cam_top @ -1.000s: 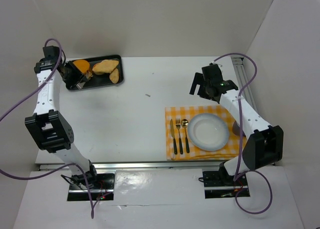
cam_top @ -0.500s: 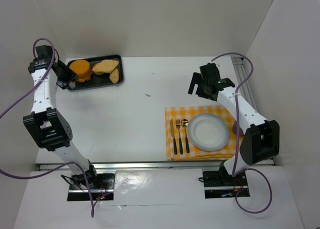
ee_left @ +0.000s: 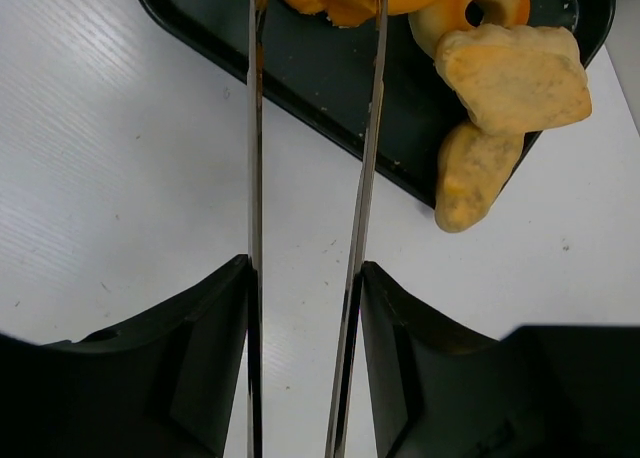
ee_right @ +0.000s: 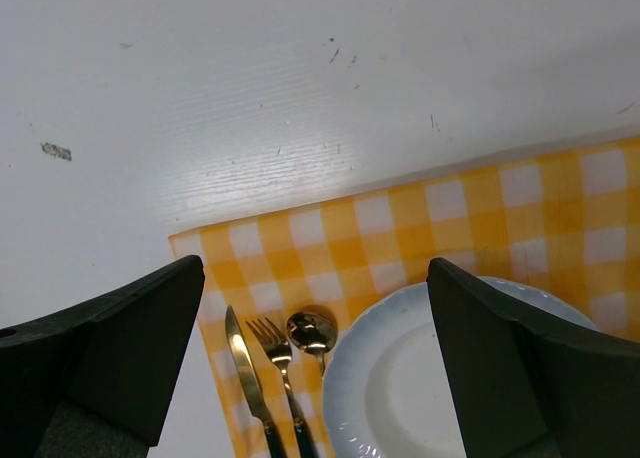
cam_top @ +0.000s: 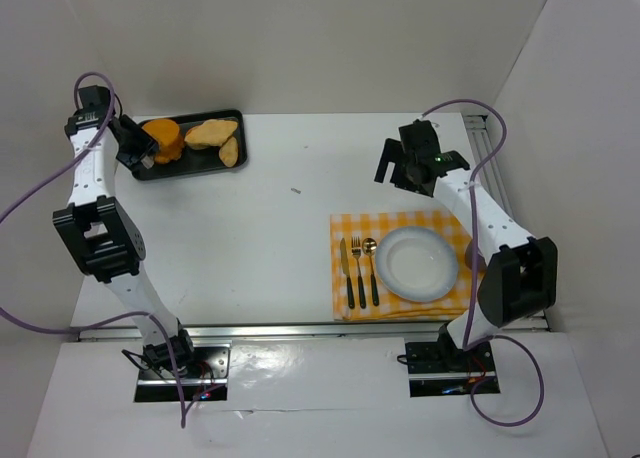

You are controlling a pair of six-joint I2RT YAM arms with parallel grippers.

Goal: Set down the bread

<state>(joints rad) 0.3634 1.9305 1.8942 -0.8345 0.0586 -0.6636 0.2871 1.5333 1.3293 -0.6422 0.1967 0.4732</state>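
Now left fingers [ee_left: 366, 178] withdrawn leftward; bread [cam_top: 162, 138] uncovered.

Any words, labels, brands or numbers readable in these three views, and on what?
None readable.
The black tray, orange bun, white plate, checked cloth and cutlery show no print.
The small grey mark on the table is too small to tell whether it is writing.

You find the bread [cam_top: 163, 138], a round, thick, bright orange bun, lying flat at the tray's [cam_top: 192, 164] left end, just beside paler slices [cam_top: 212, 132].
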